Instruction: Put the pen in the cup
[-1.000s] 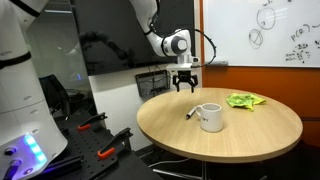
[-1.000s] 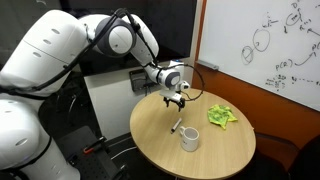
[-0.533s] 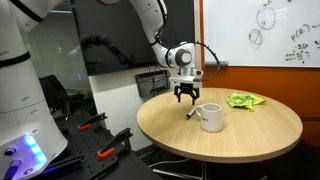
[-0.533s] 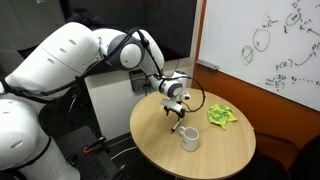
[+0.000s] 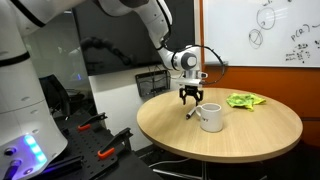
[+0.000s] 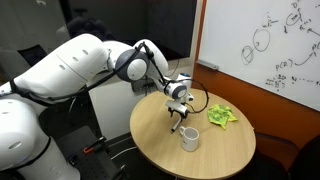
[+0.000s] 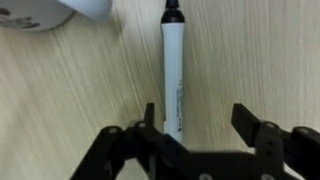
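Hand (image 7: 197, 128): spread, empty; has dropped low over the pen (image 7: 173, 70) within the last second.
Pen: flat on the worktop (image 7: 265, 60), between the fingers, nearer one.
Cup (image 5: 210, 117): upright, just beside the pen.
Meaning: probably ready to pinch; nothing lifted yet.

Wears smooth, glossy white shells along the arm (image 6: 75, 65), bulky and rounded at the left, slimmer toward the wrist (image 5: 183, 60). Shows a blue glow low on the white base (image 5: 27, 150). Carries a thin black cable (image 5: 213, 60) looped at the wrist's right. Ends in a black end effector (image 5: 190, 101) with two dark, angular fingers (image 7: 247, 122) on linked black bars.
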### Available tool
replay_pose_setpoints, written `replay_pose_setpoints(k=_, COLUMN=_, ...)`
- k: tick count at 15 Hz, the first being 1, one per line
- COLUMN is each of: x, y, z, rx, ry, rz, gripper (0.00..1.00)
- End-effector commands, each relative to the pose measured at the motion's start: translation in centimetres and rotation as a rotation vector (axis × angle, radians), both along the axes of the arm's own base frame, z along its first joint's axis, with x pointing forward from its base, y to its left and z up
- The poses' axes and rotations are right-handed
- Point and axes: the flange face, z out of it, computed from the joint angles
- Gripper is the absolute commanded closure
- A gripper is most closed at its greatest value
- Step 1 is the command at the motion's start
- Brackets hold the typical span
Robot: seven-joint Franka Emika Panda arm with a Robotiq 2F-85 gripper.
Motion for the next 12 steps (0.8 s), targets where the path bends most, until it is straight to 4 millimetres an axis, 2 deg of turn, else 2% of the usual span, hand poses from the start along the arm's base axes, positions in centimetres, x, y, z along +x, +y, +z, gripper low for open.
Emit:
replay_pose_setpoints(k=1, x=1.2, y=-0.2, z=-0.5, rx=0.013, ry=0.042, rz=0.025, gripper=0.47)
replay_pose_setpoints(k=3, x=1.4, y=-0.6, z=-1.1, rx=0.013, ry=0.059, rz=0.019, gripper=0.62)
replay_pose_setpoints(k=7, x=1.5, y=-1.3, z=-2.8, rx=0.013, ry=0.086, rz=0.005, gripper=0.65)
replay_pose_setpoints(k=10, x=1.8, y=-1.7, z=-3.4, rx=0.01, ry=0.088, rz=0.003, gripper=0.8)
replay_pose_setpoints(k=11, x=1.8, y=-1.8, z=-3.4, rx=0.01, ry=0.093, rz=-0.001, gripper=0.74)
replay_pose_setpoints(k=12, x=1.9, y=-1.7, z=-3.4, rx=0.009, ry=0.094, rz=-0.001, gripper=0.82)
